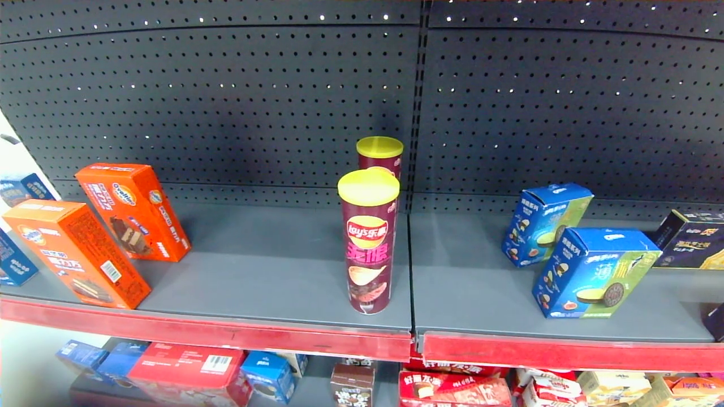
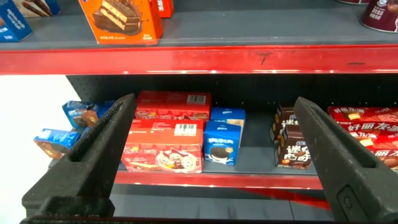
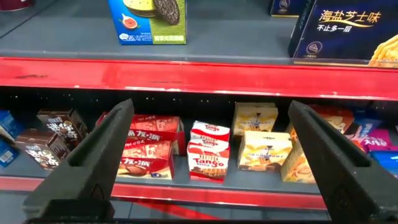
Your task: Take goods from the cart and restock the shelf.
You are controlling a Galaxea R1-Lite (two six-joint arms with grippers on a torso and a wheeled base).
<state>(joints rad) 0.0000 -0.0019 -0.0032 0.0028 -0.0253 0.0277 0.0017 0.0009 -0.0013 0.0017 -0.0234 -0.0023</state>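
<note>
The left gripper (image 2: 212, 102) is spread wide with nothing between its fingers. It faces the lower tier, where red boxes (image 2: 165, 137) with white barcode stickers sit just beside a blue cookie carton (image 2: 222, 140). The right gripper (image 3: 210, 104) is equally wide and empty, in front of red-and-white wafer packs (image 3: 208, 152) and cream boxes (image 3: 264, 149) on that same tier.

Above, the shelf (image 1: 271, 265) has a red price strip (image 1: 215, 333) along its front edge, broken by a seam at 6 o'clock in the head view. Just beside the seam and close to the edge, a maroon chip can (image 1: 367, 243) stands upright under a yellow lid. Its label shows a red-and-yellow logo, large pink characters and a pictured crisp. A second can (image 1: 379, 155) stands directly behind it.

At 9 o'clock an orange cake box (image 1: 76, 251) sits at the shelf edge with its barcode facing out, and another orange box (image 1: 133, 212) sits behind it. At 3 o'clock are two blue-and-green cookie boxes (image 1: 594, 271), with a dark navy box (image 1: 693, 240) beyond them.

Bare grey deck lies open between the cans and the boxes on either side. The perforated back panel (image 1: 226, 102) closes the shelf at 12 o'clock.
</note>
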